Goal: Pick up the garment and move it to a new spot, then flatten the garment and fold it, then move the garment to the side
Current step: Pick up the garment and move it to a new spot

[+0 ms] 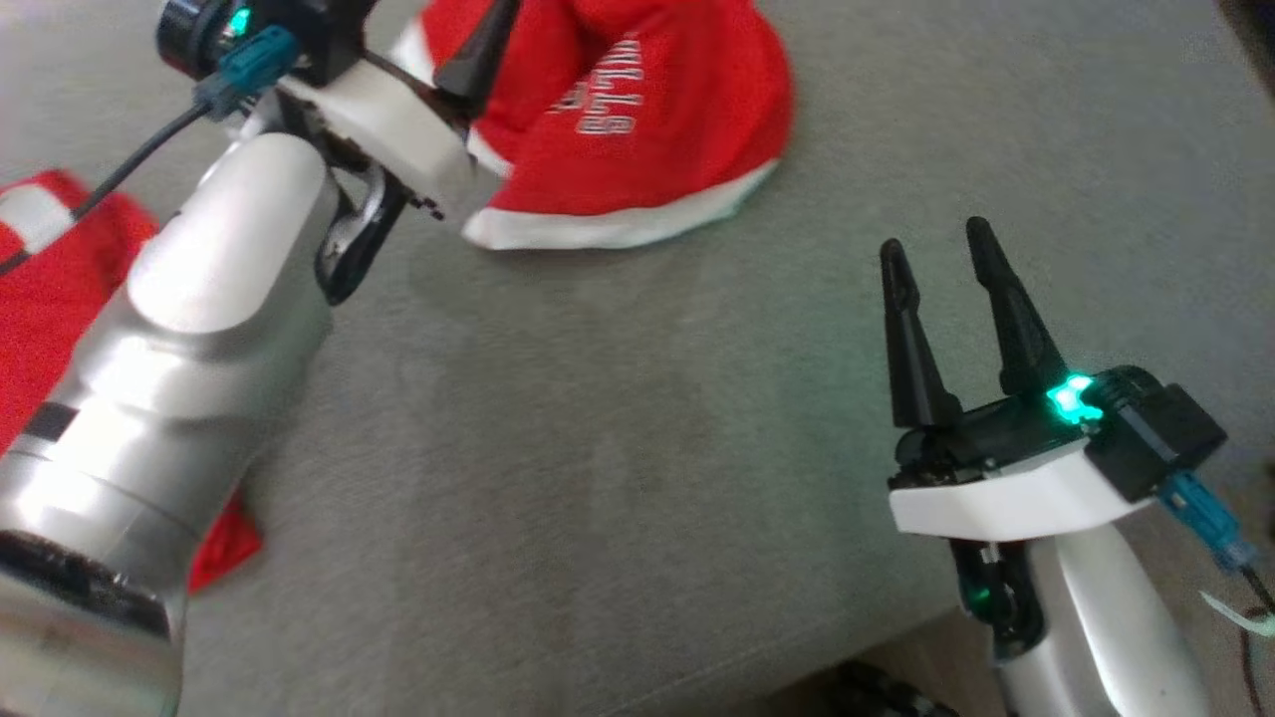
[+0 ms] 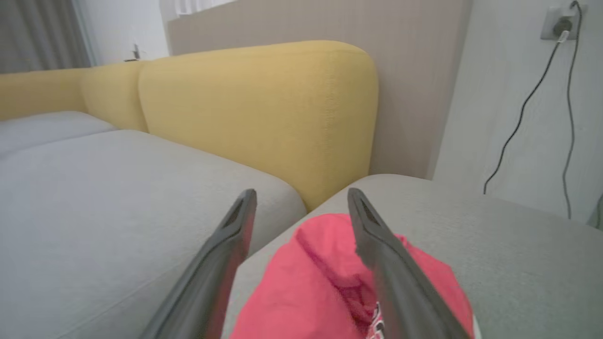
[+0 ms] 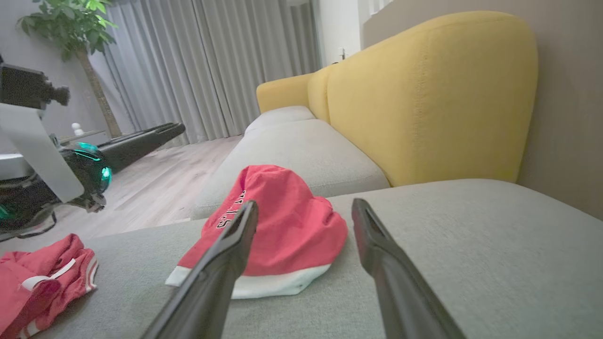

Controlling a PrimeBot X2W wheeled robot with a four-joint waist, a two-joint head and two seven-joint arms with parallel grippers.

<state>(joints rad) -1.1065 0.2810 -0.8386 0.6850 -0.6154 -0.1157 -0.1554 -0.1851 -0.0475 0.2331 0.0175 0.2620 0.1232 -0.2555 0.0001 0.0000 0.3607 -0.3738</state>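
Closest to the robot, at the lower right of the head view, the right gripper hovers over the grey seat cushion with its two dark fingers spread apart and nothing between them; a green light glows on its wrist. Its own camera shows the same gap, both fingers clear of the cloth ahead. At the lower left the pale left forearm slants up and across. Beneath it, at the left edge of that cushion, lies a crumpled red-and-white cloth, well apart from the task's piece.

Farther on, near the top of the head view, the red garment sits in a rumpled mound on the same grey cushion, with a white band along its near edge and white lettering across its side. The left gripper is held up short of it, to its left. In the left wrist view its fingers stand wide open, the mound lying below and between them, one finger crossing in front of the cloth. Whether that finger touches the fabric cannot be told; no fold is pinched.

Beyond the garment runs a gap, then a second grey seat cushion, and behind both rises the yellow backrest. Past the sofa, the right wrist view takes in a wooden floor, grey curtains and a potted tree.
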